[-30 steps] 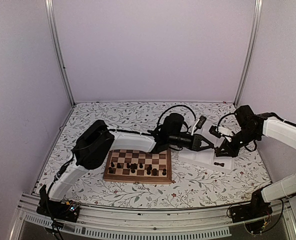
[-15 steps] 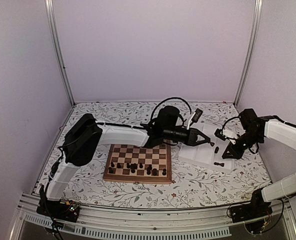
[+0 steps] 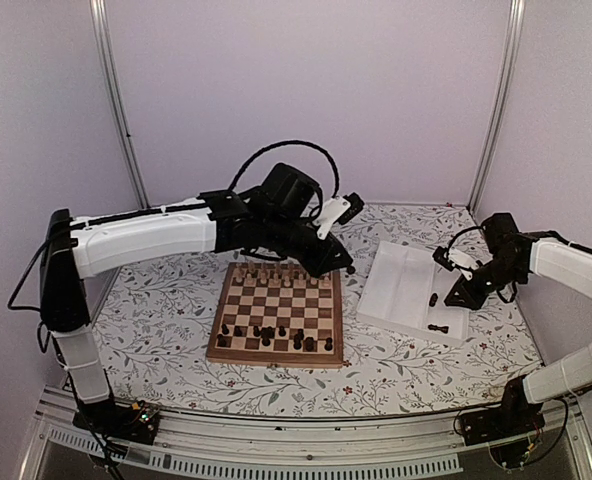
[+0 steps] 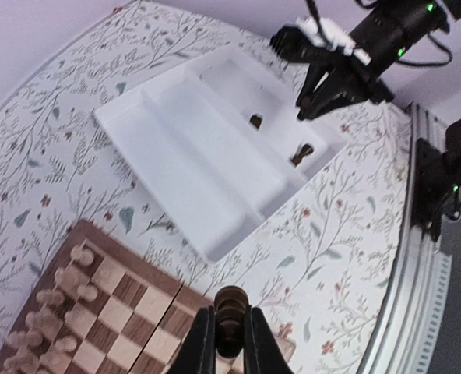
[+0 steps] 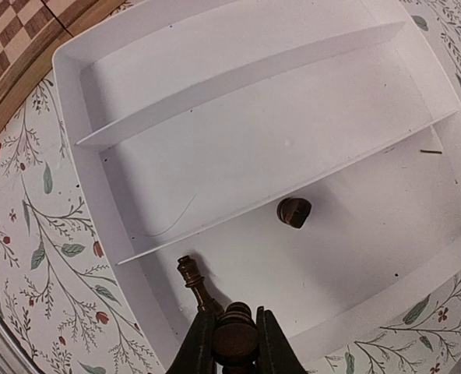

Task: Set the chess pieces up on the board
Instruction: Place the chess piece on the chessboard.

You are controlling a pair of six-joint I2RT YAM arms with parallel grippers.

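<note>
Over the far right corner of the board (image 3: 276,305), one dark chessman (image 4: 231,300) is clamped in the left gripper (image 4: 230,331), a second chessman (image 5: 236,339) in the right gripper (image 5: 235,321) above the white tray (image 5: 98,93); upright, square-centred lowering is advised.

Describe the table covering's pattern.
The table covering is white with leafy vines and small red flowers, clearest in the right wrist view.
</note>
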